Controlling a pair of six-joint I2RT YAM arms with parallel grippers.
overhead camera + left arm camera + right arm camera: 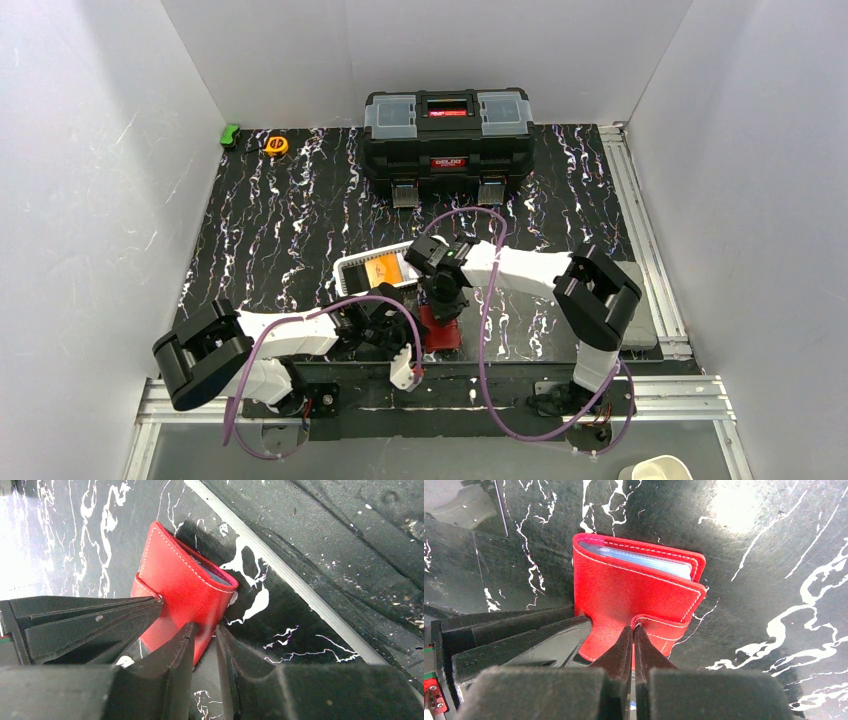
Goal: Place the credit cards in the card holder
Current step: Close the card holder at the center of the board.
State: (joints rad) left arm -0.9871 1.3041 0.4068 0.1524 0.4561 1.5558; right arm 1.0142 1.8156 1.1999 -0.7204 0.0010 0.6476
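Marbled worktop (300, 220) | step: opening folded card holder (634, 595), probably | right fingers (616, 655) clenched on snap tab (664, 627); left fingers (175, 655): cannot tell | next: careful tab pull

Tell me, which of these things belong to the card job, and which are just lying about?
Job: red holder; bluish card edges inside it; orange card in the white basket.
Lying about: toolbox; tape measure; small green thing; white cup.
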